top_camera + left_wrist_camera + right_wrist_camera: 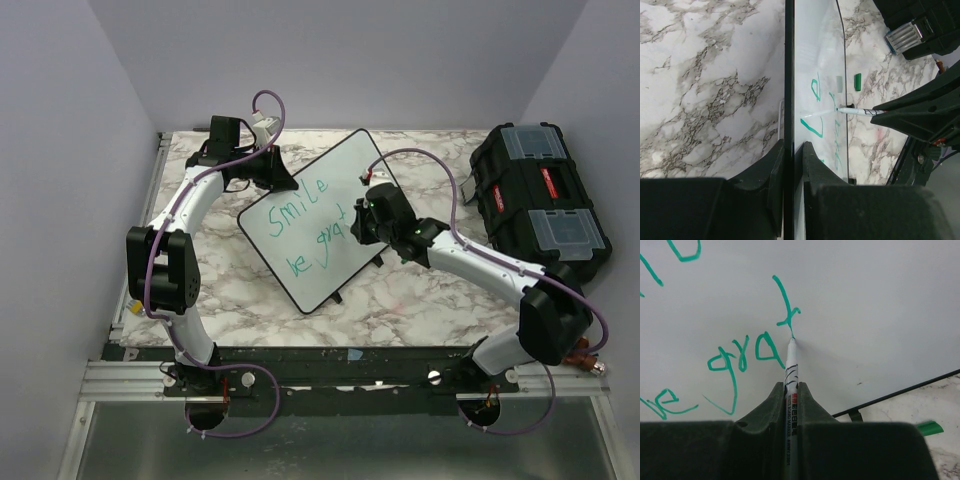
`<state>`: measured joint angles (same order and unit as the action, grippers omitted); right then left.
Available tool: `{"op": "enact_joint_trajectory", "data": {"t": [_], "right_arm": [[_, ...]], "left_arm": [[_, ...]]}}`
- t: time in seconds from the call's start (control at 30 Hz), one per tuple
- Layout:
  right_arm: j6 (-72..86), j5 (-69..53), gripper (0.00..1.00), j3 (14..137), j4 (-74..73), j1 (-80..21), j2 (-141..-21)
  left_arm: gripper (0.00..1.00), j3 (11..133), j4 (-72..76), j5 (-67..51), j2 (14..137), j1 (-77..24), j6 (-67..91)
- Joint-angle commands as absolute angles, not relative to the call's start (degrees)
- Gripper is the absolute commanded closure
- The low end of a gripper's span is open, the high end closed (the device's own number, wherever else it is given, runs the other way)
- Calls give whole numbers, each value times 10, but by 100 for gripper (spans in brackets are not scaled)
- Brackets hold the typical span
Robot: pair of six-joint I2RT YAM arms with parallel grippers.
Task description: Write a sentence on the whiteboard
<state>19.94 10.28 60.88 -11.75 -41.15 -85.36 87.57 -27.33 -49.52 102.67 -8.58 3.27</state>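
Observation:
The whiteboard (320, 215) lies tilted on the marble table, with green writing (298, 206) reading "Smile" above "be grat". My left gripper (277, 172) is shut on the board's far left edge; in the left wrist view my left gripper (793, 150) has one finger each side of the black frame (789, 75). My right gripper (362, 222) is shut on a white marker (791, 370), its tip touching the board at the foot of the "t" (786, 310). The marker (860, 111) also shows in the left wrist view.
A black toolbox (538, 200) with clear lid compartments stands at the right. A green marker cap (857, 81) lies on the table beside the board; it also shows in the right wrist view (930, 428). The walls close in at the left, back and right.

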Motion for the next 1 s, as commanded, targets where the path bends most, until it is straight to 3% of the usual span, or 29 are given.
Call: {"op": "enact_joint_trajectory", "data": {"t": [0.0,0.97], "right_arm": [[207,87,100,582,-142,-411,-826],[177,173,99,656,-152,-411,-843]], "left_arm": [[100,871,-262,-466,1014,-87,-19],[100,870,-262,-468,1009,-84,-19]]}}
